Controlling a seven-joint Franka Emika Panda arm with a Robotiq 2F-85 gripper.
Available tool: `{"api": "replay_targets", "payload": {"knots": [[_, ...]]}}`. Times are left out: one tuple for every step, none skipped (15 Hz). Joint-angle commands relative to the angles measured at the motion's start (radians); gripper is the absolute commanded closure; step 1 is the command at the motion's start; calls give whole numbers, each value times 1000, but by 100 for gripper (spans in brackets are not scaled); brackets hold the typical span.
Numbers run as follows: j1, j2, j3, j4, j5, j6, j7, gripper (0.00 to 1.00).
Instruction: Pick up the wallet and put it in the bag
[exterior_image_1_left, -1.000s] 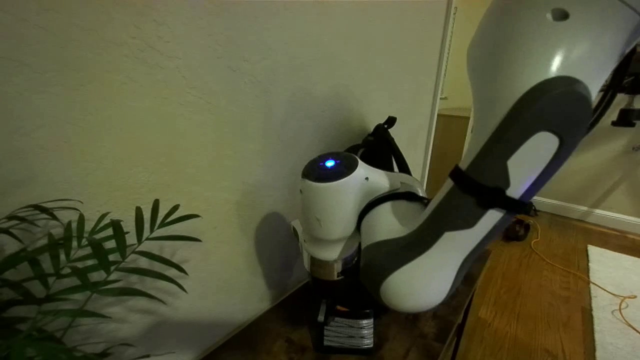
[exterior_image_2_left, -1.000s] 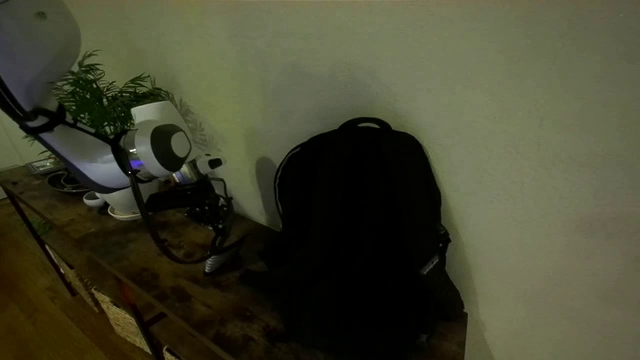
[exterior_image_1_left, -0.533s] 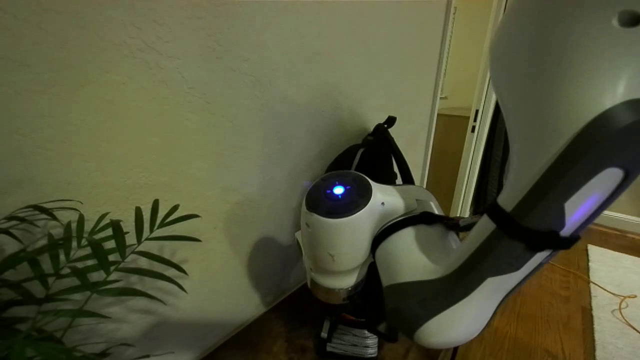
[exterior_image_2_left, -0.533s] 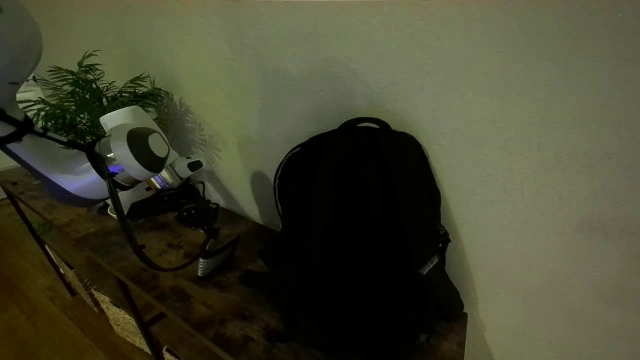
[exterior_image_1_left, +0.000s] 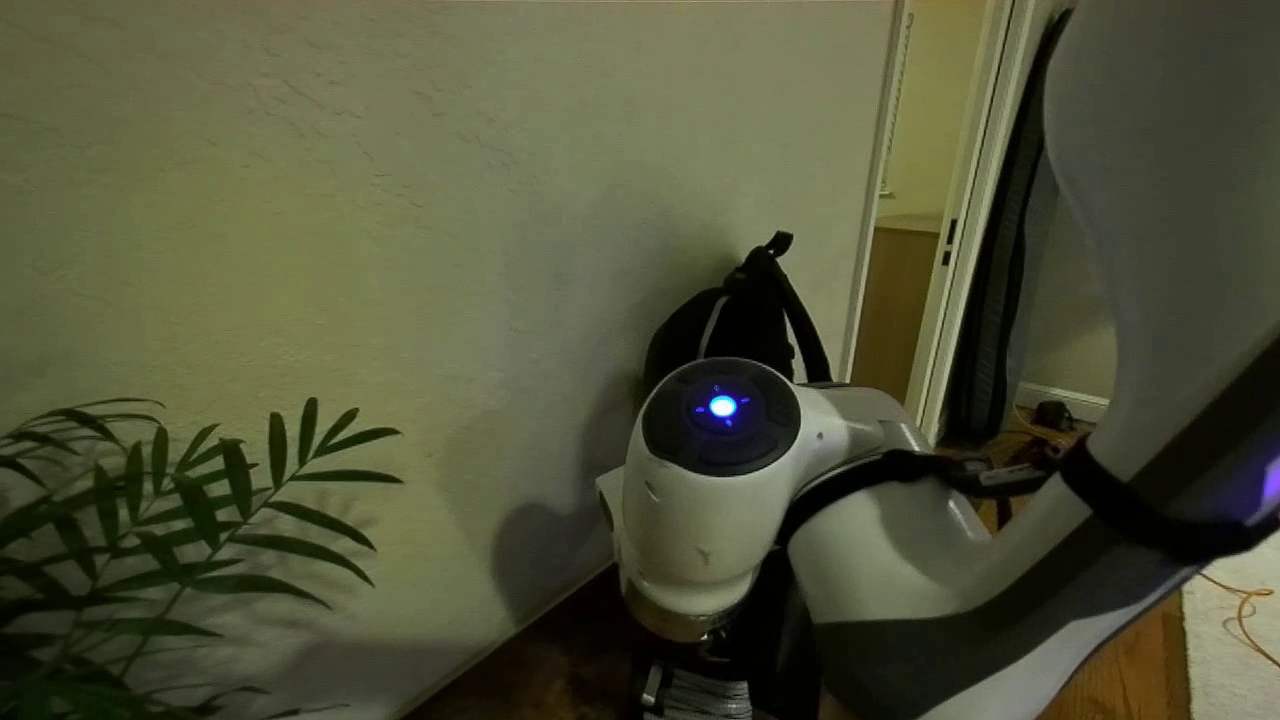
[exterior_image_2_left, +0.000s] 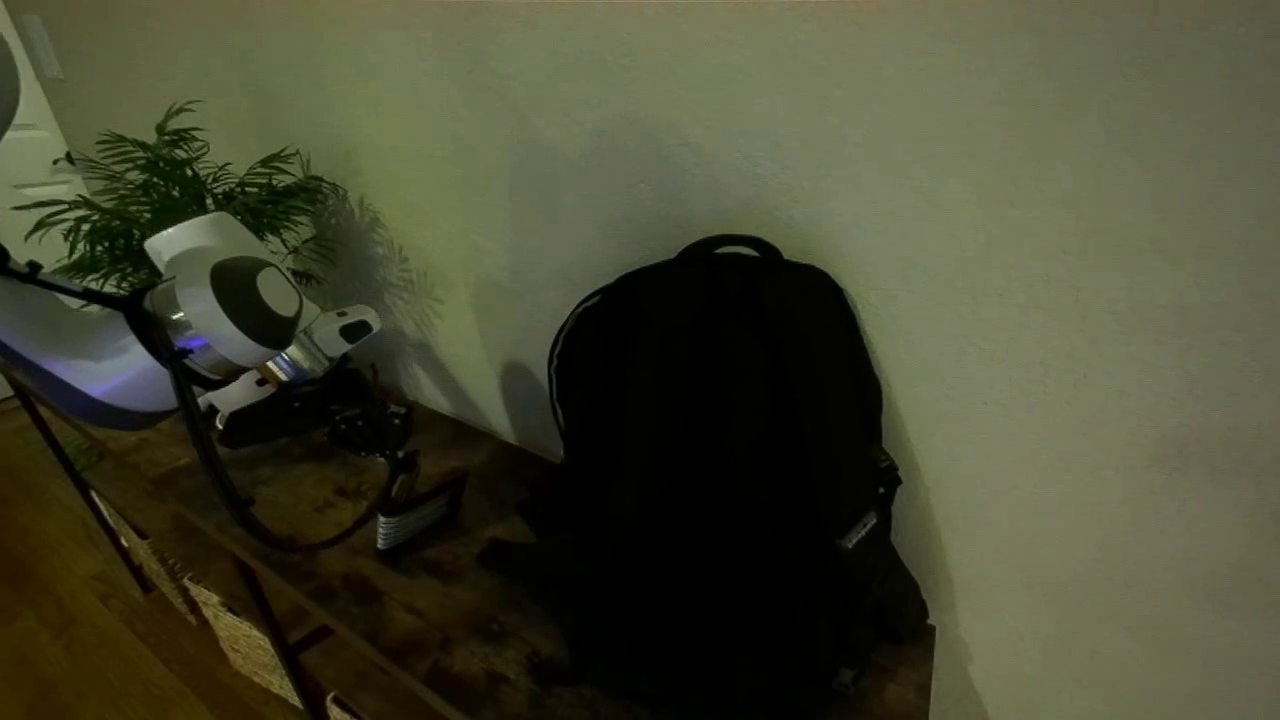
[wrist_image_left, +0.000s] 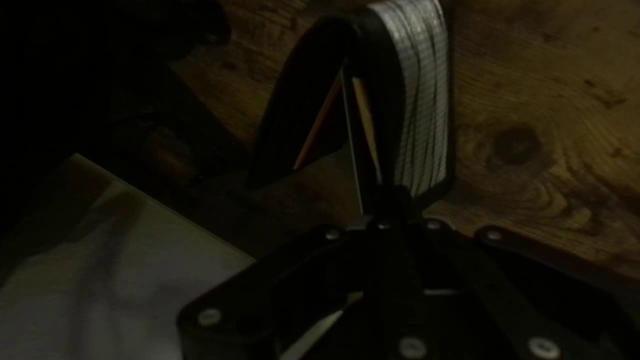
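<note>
Exterior view — 1 pale label (exterior_image_2_left: 860, 530) on the bag (exterior_image_2_left: 715, 440) — marks unreadable.

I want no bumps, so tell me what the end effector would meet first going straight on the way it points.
The end effector would probably bring its gripped bifold wallet down against the wooden tabletop first; how much gap lies between them is unclear.
</note>
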Motion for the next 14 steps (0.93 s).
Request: {"api": "replay_targets", "payload": {"knots": [[108,-52,-86,-105,-2,65,27,97],[126,-48,-98,-110,1,72,17,97],[144,-40,-115,-113,8,76,15,97],[151,-35,-123,-113,20,71,10,97],[164,-26,-142,-111,29,64,13,97],[181,-14,-167,-110,33,62,20,97],[197,-3,-191,-108,36,60,23,97],[222,14,-225,-106,35,64,32,97],[246,32,-258,-105,33,68,38,97],[270,50,-288,-104,33,73,43,97],[299,77,-321,-103,34,78,49,98],[317,96,-337,-104,41,77,45,98],[330,112,-344,-106,53,71,41,98],[342,126,-348,-107,67,67,39,98]]}}
